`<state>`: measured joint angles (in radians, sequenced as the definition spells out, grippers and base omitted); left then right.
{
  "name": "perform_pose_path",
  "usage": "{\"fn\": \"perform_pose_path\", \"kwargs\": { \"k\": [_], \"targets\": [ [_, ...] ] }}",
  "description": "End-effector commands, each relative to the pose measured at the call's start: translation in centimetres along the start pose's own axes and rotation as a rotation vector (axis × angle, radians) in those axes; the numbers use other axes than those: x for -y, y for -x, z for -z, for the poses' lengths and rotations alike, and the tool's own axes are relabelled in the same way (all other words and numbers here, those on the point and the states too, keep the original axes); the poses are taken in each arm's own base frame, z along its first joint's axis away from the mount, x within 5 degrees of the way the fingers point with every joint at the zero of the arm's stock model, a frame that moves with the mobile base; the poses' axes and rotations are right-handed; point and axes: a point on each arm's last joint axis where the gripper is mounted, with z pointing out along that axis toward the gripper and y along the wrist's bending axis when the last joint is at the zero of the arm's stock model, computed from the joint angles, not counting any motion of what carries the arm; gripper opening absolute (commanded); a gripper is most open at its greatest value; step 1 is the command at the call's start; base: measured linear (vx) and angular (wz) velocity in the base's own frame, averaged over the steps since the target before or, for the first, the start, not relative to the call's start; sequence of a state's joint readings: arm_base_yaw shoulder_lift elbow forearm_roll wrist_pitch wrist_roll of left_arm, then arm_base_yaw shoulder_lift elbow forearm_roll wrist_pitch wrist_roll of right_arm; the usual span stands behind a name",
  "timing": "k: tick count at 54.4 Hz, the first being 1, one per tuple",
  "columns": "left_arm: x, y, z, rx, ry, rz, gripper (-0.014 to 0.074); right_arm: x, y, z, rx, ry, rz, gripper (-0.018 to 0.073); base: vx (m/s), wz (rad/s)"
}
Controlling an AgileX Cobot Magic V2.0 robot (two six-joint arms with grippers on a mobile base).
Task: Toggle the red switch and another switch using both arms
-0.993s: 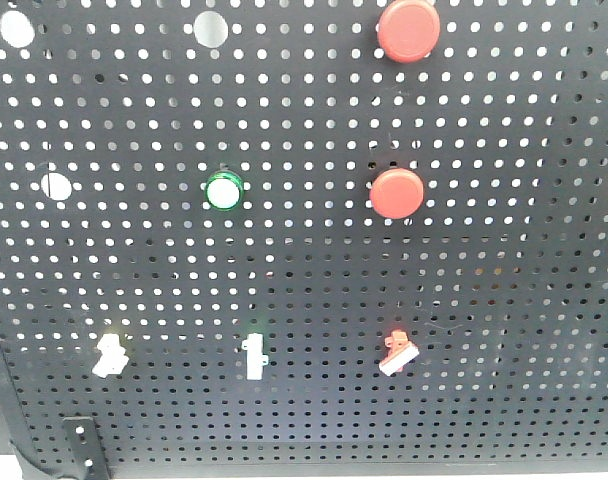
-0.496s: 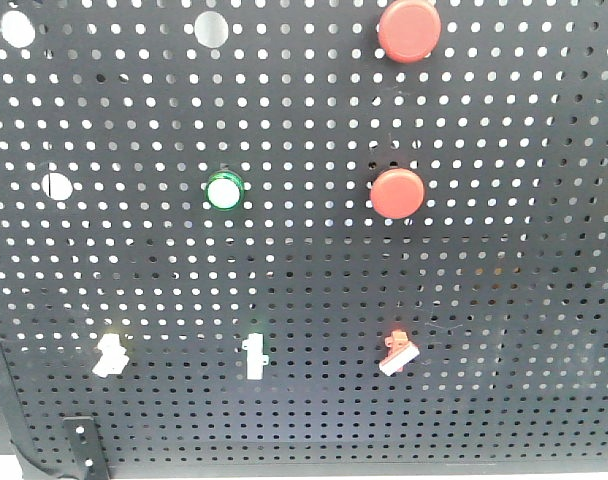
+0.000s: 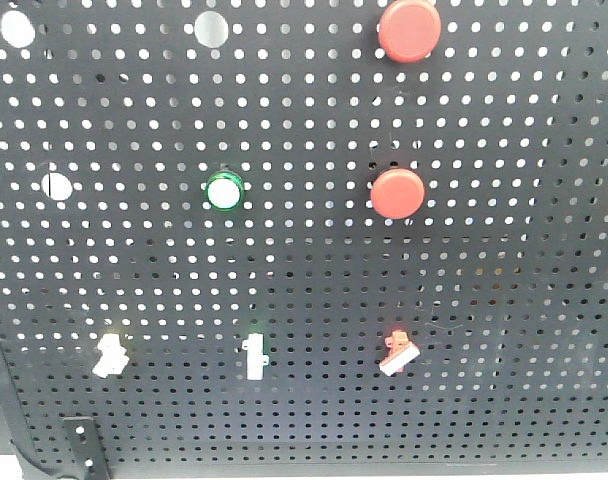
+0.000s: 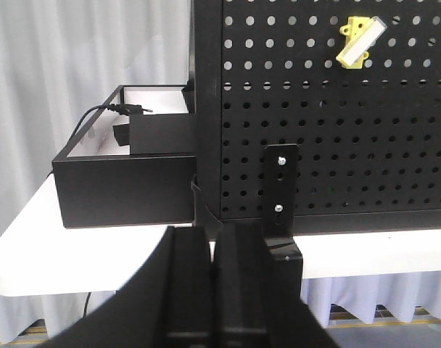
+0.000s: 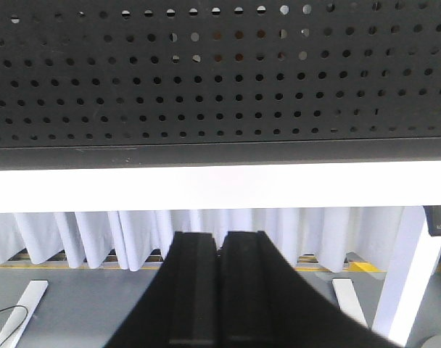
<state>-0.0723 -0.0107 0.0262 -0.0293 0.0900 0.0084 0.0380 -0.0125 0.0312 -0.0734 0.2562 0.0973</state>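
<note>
Left gripper (image 4: 217, 239) and right gripper (image 5: 220, 246) both have jaws pressed together, empty, below the pegboard (image 3: 484, 280); red switch (image 3: 398, 352) and yellow switch (image 4: 360, 42) untouched.

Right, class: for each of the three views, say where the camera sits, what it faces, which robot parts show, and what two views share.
Front view: faces the pegboard straight on, showing the red switch and pale switch; no robot parts.
Left wrist: behind the shut left gripper, low, facing the pegboard's lower corner and a black box.
Right wrist: behind the shut right gripper, facing the pegboard's bottom edge and table.
Shared: front and left wrist both show the pale switch.
</note>
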Motion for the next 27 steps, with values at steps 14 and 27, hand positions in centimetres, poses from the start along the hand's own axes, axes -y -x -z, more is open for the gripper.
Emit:
{"fn": "perform_pose_path", "kwargs": {
  "k": [14, 27],
  "targets": [
    [-0.03, 0.13, 0.00, 0.069, 0.002, 0.019, 0.0003, -0.01, 0.63, 0.05, 0.087, -0.001, 0.015, -0.0006, 0.00, 0.00],
    [-0.03, 0.13, 0.00, 0.069, 0.002, 0.019, 0.0003, -0.01, 0.63, 0.05, 0.087, -0.001, 0.015, -0.0006, 0.00, 0.00]
  ]
}}
